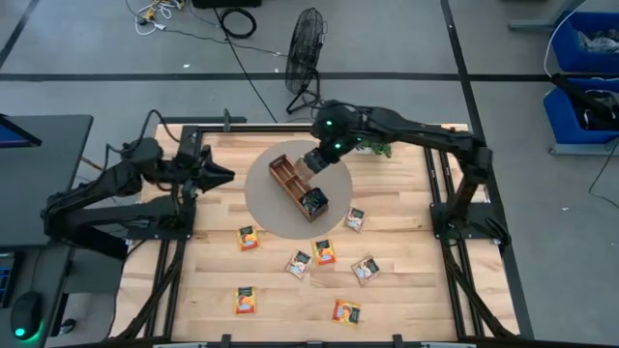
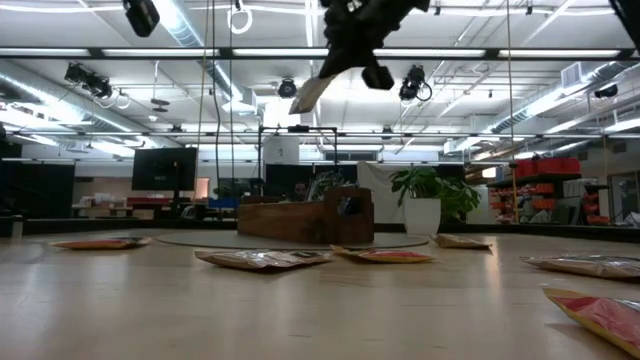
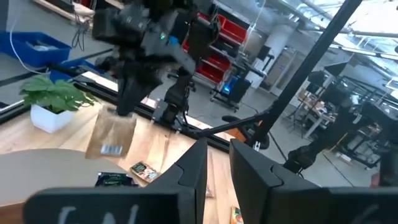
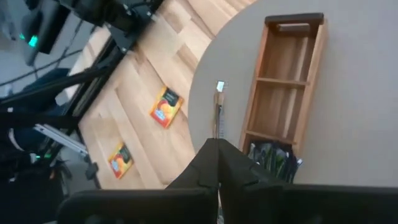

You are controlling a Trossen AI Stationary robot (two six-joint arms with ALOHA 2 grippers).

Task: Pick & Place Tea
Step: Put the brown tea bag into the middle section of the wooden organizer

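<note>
The right gripper [image 1: 316, 162], its fingers clamped on a beige sachet [image 3: 112, 135], is hanging over the wooden tray [image 1: 290, 180], which is holding several dark sachets [image 1: 313, 201] beside them while seven are waiting on the tabletop [image 1: 406, 290]; the left gripper [image 1: 221, 175] is idling, fingers slightly apart.

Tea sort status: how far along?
Done: dark sachets fill one end compartment of the brown three-compartment wooden tray. In hand: right gripper shut on a pale beige sachet above the tray. Left: seven sachets on the table, e.g. an orange one. Left gripper waits aside.
</note>
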